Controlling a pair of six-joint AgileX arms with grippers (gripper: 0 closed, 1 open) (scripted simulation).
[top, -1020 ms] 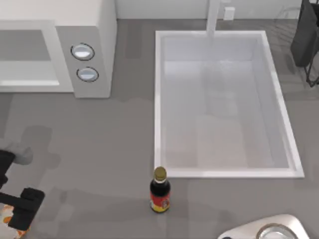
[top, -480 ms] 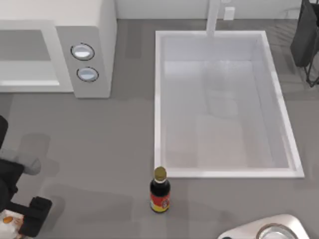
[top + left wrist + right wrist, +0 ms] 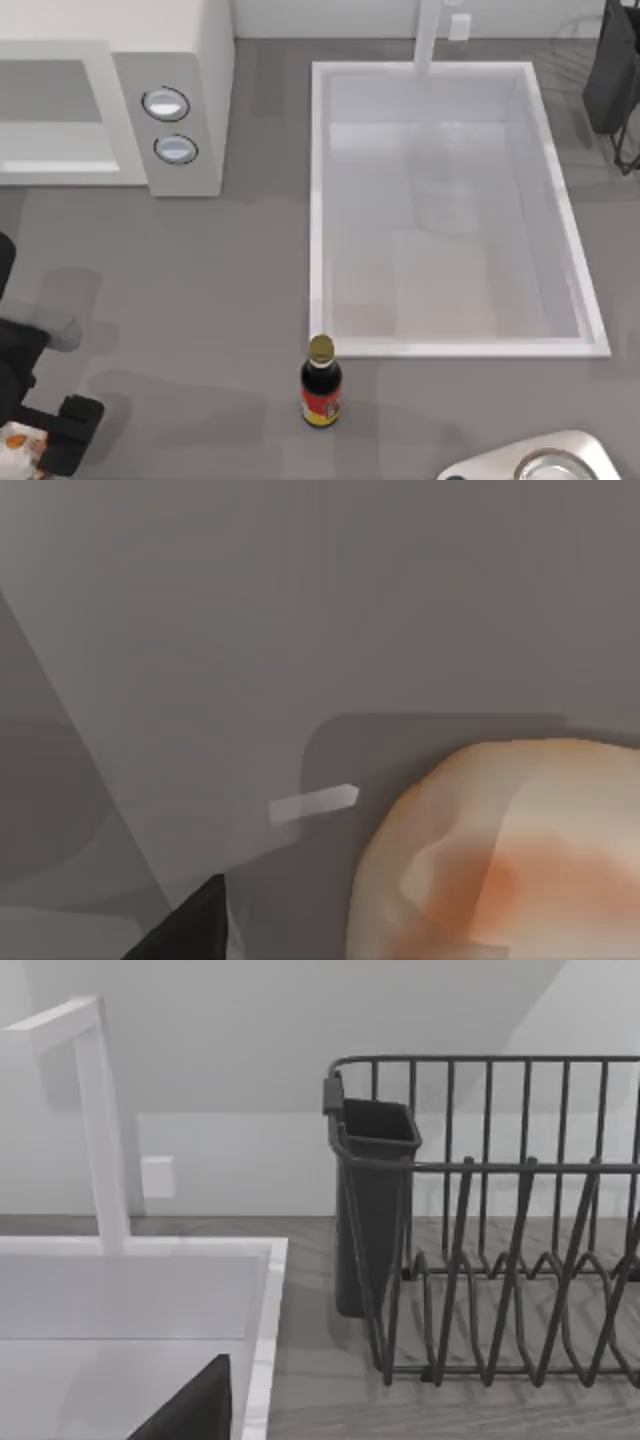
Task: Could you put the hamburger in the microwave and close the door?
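Left gripper (image 3: 35, 440) beside hamburger (image 3: 17, 441).

Matt grey countertop (image 3: 200, 300), glossy white sink (image 3: 450, 345), dark wire rack (image 3: 500, 1260), soft matt hamburger (image 3: 510, 860)

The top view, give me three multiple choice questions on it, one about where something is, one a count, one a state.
1. Where does the dark bottle stand?
A. Inside the sink
B. On the counter just in front of the sink's near rim
C. On top of the microwave

2. How many round dials does the microwave carry on its front panel?
A. One
B. Two
C. Four

3. What state is the microwave cavity in?
A. Open, grey interior exposed
B. Shut behind its door
C. Holding the hamburger

Answers: 1 B, the bottle sits on the grey counter below the sink rim. 2 B, two silver-rimmed dials are stacked one above the other. 3 A, the cavity lies exposed, while the hamburger sits at the left pincer near the table's bottom-left corner.
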